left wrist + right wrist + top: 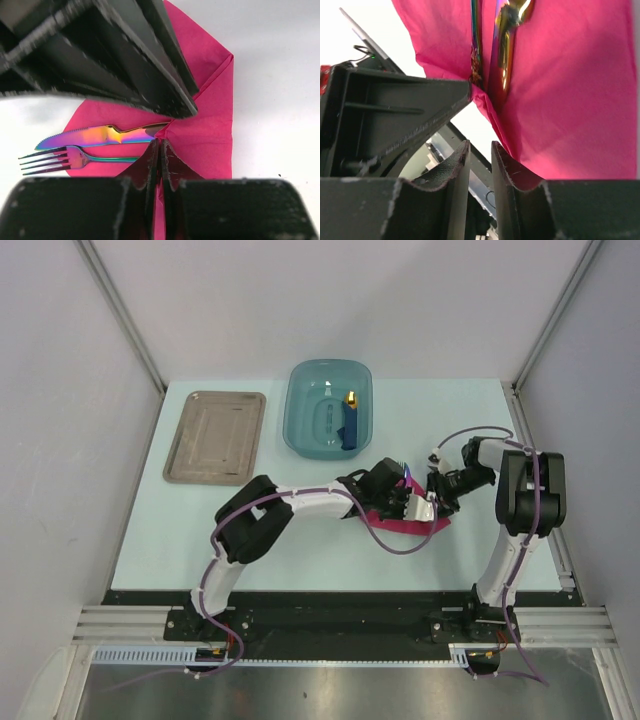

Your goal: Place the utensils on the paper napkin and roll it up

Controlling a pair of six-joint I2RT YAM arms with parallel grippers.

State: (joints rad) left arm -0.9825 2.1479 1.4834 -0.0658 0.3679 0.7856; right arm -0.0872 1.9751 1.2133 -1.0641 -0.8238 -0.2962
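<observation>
The paper napkin [210, 135] is a magenta sheet lying on the table, also seen between the arms from above [405, 527]. Two utensils lie on it side by side: an iridescent knife [100, 135] and a fork [60, 159], their heads sticking out past the back edge. My left gripper [160, 142] is shut on a raised fold of the napkin by the knife handle. My right gripper [481, 147] stands slightly open, with nothing in the gap. The napkin [570, 100] drapes outside its right finger. The two grippers nearly touch over the napkin [415, 495].
A grey-brown metal tray [215, 437] lies at the back left. Next to it stands a teal plastic basin [300, 405] holding a chunky blue object with a yellow tip [350, 420]. Grey walls close in the table on three sides.
</observation>
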